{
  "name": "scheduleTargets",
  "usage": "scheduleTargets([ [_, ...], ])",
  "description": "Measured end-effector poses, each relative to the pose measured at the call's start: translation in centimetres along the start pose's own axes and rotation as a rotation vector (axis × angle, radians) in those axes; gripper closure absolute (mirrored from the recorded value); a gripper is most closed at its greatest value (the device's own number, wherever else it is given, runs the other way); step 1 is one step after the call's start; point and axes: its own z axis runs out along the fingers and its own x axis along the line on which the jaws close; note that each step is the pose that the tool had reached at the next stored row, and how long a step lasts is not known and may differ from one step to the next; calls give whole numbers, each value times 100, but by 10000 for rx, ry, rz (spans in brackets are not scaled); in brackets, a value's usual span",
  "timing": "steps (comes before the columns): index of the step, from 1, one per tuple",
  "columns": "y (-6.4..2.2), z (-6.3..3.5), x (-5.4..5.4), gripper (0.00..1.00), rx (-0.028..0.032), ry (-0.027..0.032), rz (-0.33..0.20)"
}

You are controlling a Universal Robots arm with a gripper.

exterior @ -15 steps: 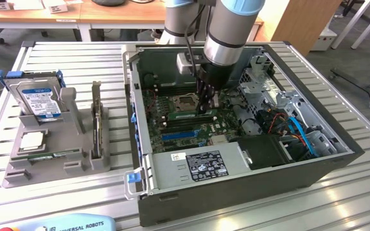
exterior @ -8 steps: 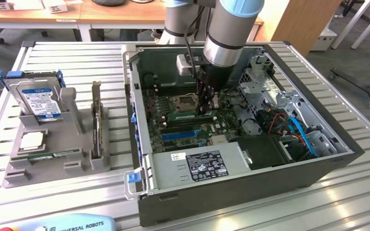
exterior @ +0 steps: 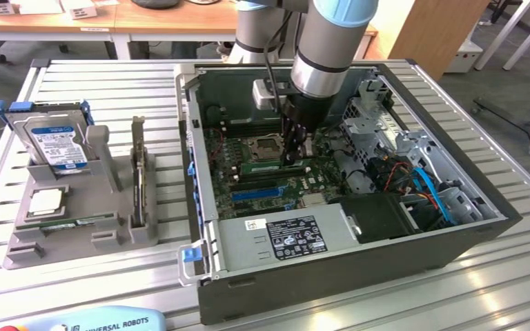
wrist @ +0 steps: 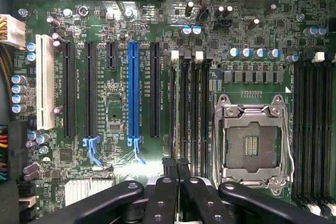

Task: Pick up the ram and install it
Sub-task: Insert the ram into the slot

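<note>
The ram (wrist: 176,108) is a thin green stick seen edge-on, standing in the memory slot closest to the long black expansion slots, beside the empty processor socket (wrist: 252,142). In the exterior view the ram (exterior: 261,167) shows as a short green strip on the motherboard, to the exterior view's left of the fingers. My gripper (wrist: 176,165) reaches straight down into the open computer case (exterior: 339,276). Its two black fingertips (wrist: 168,165) stand close together on either side of the stick's near end. From outside, the gripper (exterior: 292,160) hangs just over the board.
A grey fixture (exterior: 25,252) at the exterior view's left holds a hard drive (exterior: 58,141), a square silver processor (exterior: 46,201), an upright dark card (exterior: 138,181) and another green stick (exterior: 67,224) lying flat. Case walls, drive cage and cables (exterior: 426,186) crowd the arm.
</note>
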Motion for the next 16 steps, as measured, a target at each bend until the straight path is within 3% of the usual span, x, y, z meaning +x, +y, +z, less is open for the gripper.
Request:
scheduleTargets([
  [16,-1,33,1,89,0,0,0],
])
